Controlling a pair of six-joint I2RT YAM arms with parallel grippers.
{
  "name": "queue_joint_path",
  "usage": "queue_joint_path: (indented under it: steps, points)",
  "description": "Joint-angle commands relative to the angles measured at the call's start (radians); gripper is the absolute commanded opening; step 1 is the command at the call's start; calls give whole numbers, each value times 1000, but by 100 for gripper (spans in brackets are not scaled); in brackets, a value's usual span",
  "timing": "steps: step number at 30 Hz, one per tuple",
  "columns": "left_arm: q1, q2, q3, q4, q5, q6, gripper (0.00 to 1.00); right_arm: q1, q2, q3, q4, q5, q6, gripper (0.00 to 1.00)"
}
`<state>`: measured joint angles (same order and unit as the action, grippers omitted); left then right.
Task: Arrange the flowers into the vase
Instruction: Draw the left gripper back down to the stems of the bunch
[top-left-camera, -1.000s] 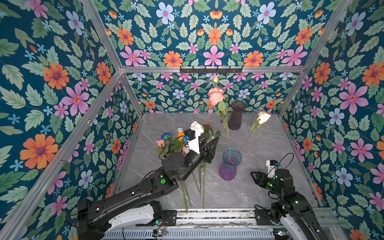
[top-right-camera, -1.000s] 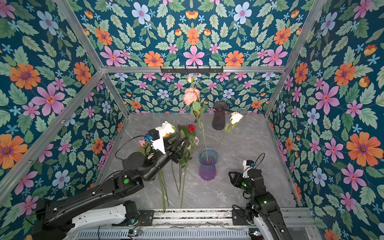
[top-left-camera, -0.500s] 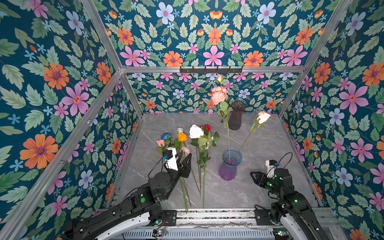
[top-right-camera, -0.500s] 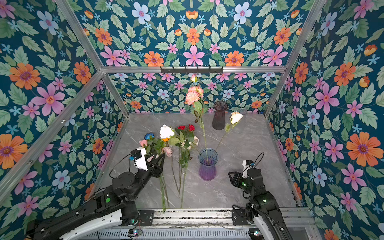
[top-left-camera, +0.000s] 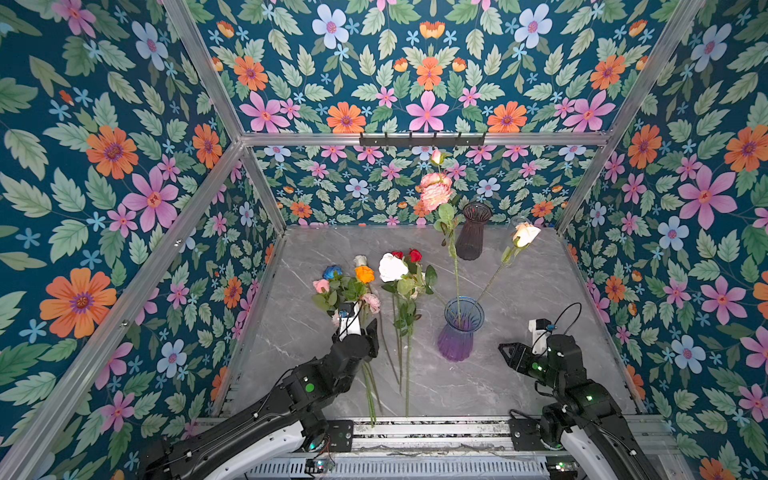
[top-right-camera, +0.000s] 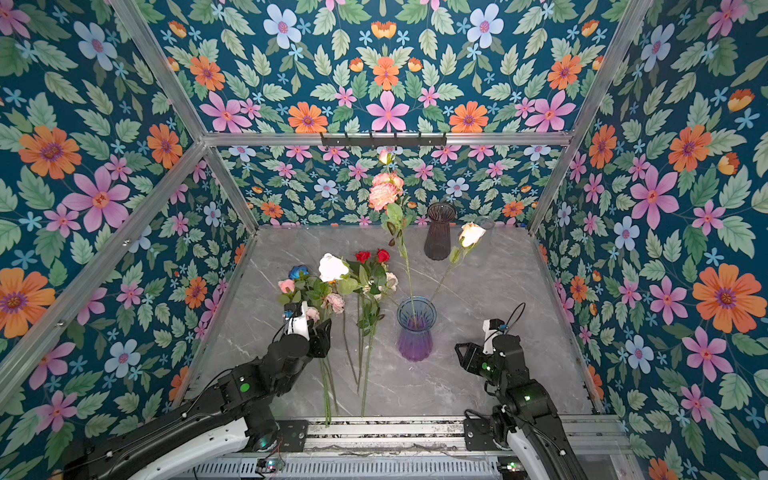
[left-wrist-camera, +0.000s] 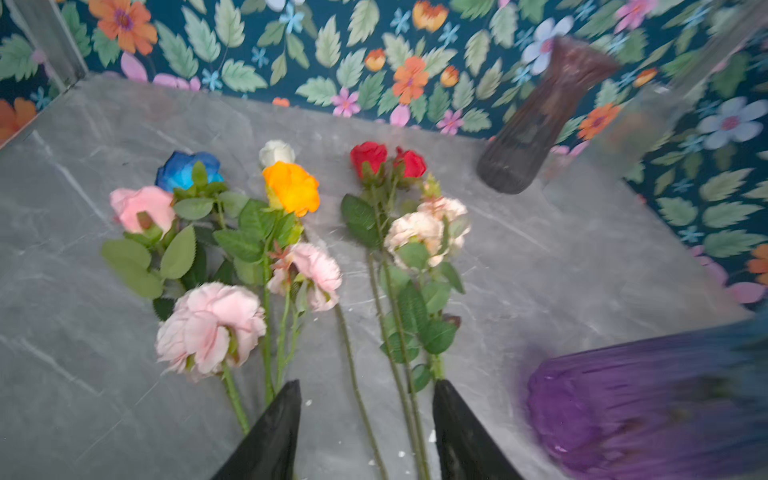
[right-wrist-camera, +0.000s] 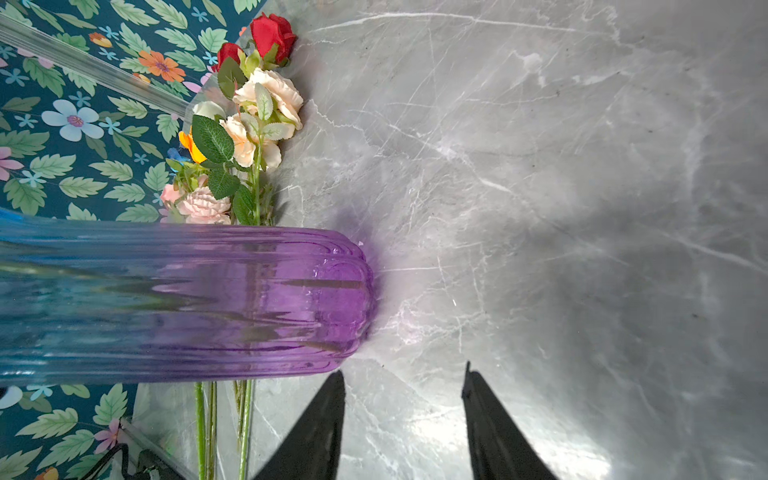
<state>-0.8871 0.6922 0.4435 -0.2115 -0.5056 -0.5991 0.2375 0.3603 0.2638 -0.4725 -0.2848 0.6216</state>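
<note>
The vase (top-left-camera: 460, 332) (top-right-camera: 415, 332) is ribbed glass, blue at the rim and purple at the base, and stands mid-table. Two of the flowers stand in it: a tall pink peony (top-left-camera: 435, 193) and a cream rose (top-left-camera: 525, 235) leaning right. The other flowers (top-left-camera: 365, 286) (left-wrist-camera: 291, 187) lie in two bunches left of the vase, heads toward the back. My left gripper (top-left-camera: 365, 330) (left-wrist-camera: 365, 382) hovers open over their stems; three stems run between its fingers, ungripped. My right gripper (top-left-camera: 505, 349) (right-wrist-camera: 403, 370) is open and empty, low, just right of the vase's base.
A dark ribbed vase (top-left-camera: 471, 232) stands at the back, with a clear glass one (top-left-camera: 519, 222) beside it. Flowered walls close in the grey marble table (top-left-camera: 540, 291) on three sides. A metal rail (top-left-camera: 415, 432) runs along the front edge.
My left arm drew back from above the flower heads near the vase, leftward and toward the front, and now sits low over the stems. The right arm stayed put.
</note>
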Motion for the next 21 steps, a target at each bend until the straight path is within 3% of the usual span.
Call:
queue_joint_path:
  steps: [1, 4, 7, 10, 16, 21]
  points:
    - [143, 28, -44, 16, 299, -28, 49, 2, -1, 4, 17, 4, -8, 48]
    - [236, 40, -88, 45, 379, -42, 51, 2, -1, 4, 18, 4, -7, 48]
    - [278, 63, -111, 38, 369, -75, 55, 2, -2, 3, 17, 4, -7, 48]
    - [301, 108, -128, 57, 377, -101, 56, 2, -2, 4, 17, 6, -7, 48]
    - [318, 226, -178, 255, 519, -149, 60, 2, -2, 3, 15, 7, -7, 48]
    - [329, 335, -147, 363, 562, -156, 60, 2, -4, 4, 14, 8, -7, 48]
